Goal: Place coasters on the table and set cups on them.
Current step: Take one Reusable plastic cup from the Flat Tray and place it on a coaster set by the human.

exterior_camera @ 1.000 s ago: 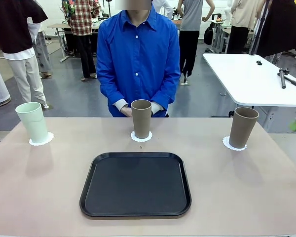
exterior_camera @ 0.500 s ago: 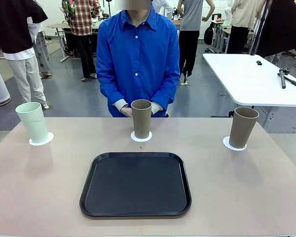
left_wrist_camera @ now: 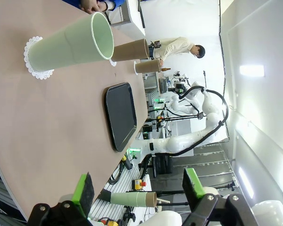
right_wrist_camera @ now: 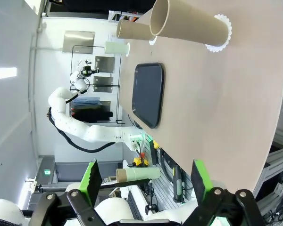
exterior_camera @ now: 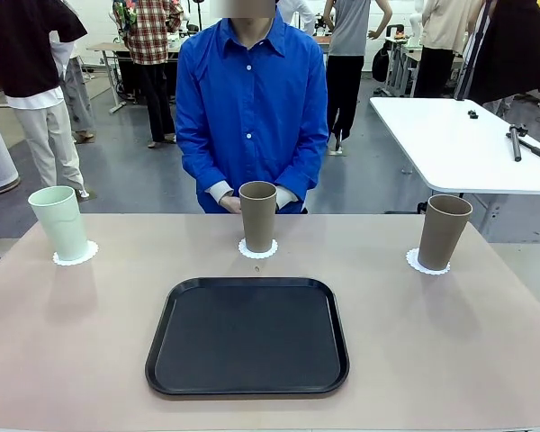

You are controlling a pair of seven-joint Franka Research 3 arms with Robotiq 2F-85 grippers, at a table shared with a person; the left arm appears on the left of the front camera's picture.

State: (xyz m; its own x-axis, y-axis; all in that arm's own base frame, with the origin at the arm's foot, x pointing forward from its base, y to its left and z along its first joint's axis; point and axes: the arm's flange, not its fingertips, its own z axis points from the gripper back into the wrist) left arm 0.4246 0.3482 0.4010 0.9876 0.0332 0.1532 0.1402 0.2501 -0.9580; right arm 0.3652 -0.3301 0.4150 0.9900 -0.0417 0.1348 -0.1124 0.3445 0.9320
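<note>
Front view: three cups [exterior_camera: 257,216] upright on coasters [exterior_camera: 257,249]. Left gripper [left_wrist_camera: 139,190] jaws apart, mint cup ahead; right gripper [right_wrist_camera: 146,181] jaws apart, tan cup ahead.

grey floor [exterior_camera: 144,180], a white table [exterior_camera: 450,144] at right, people standing behind.
</note>
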